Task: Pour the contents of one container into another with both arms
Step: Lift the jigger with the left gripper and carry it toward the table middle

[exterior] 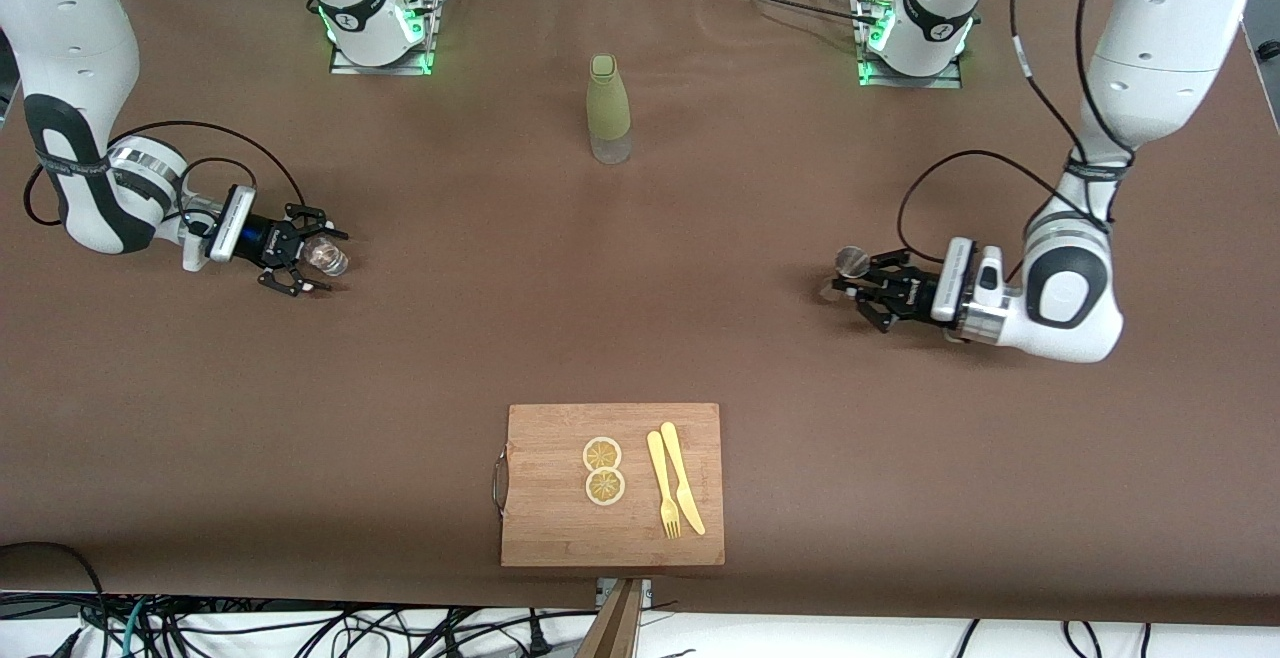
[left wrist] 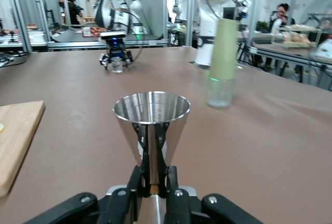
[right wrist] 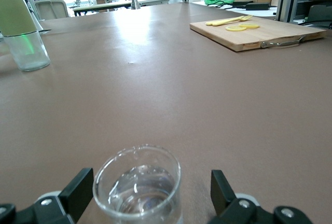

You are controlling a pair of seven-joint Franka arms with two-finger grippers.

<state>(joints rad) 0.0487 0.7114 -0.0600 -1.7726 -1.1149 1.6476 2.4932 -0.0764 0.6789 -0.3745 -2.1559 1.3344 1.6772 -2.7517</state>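
While the left gripper (exterior: 850, 290) clamps the jigger (exterior: 851, 260) at its waist, the right gripper (exterior: 312, 258) stands open around the cup (exterior: 327, 256). A crooked close could tip that cup; a slack pinch could let the jigger twist.

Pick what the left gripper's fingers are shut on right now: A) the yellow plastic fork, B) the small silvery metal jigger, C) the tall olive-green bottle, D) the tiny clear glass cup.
B: in the left wrist view the left gripper has its fingers clamped on the narrow waist of the small silvery metal jigger, which stands upright toward the left arm's end of the table.
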